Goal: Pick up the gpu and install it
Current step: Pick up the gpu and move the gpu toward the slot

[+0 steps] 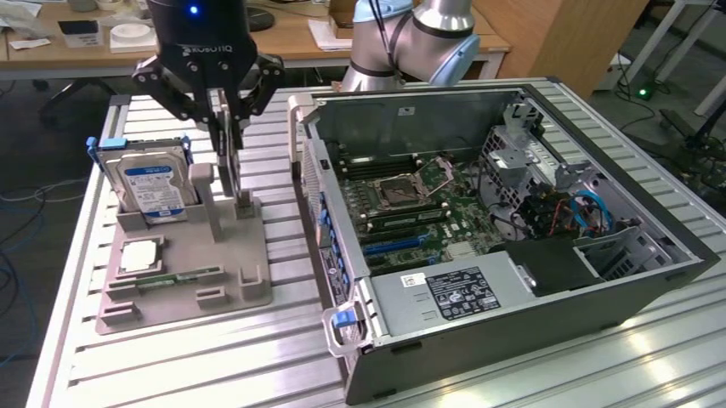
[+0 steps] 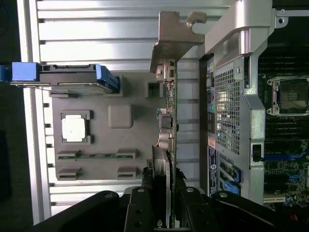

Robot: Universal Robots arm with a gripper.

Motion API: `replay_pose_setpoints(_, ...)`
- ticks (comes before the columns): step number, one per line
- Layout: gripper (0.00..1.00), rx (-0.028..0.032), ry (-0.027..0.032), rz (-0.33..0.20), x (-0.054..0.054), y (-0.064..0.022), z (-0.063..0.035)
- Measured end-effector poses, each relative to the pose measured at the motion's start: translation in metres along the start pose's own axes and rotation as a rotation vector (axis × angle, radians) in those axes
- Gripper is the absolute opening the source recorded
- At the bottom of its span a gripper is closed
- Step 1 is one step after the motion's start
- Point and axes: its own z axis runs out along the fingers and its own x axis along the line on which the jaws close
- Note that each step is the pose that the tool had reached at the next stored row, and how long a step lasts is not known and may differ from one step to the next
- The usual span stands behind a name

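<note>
Gpu (image 1: 230, 170) stands upright, clamped inside the hand (image 1: 224, 119).

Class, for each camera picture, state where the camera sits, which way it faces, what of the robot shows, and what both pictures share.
Exterior view: off the arm, above the slatted metal table, looking down at the grey parts holder and open dark computer case; silver arm and black gripper show.
Wrist view: on the wrist, looking down past the gripper, shut on the thin dark upright gpu.
Shared: gripper, gpu, holder, case, silver blue-labelled hard drive.
</note>
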Motion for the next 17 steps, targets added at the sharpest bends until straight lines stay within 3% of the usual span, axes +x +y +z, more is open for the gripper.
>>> replay_pose_setpoints(17,0.27,0.0,0.0,0.0,0.0,0.0001,-0.012)
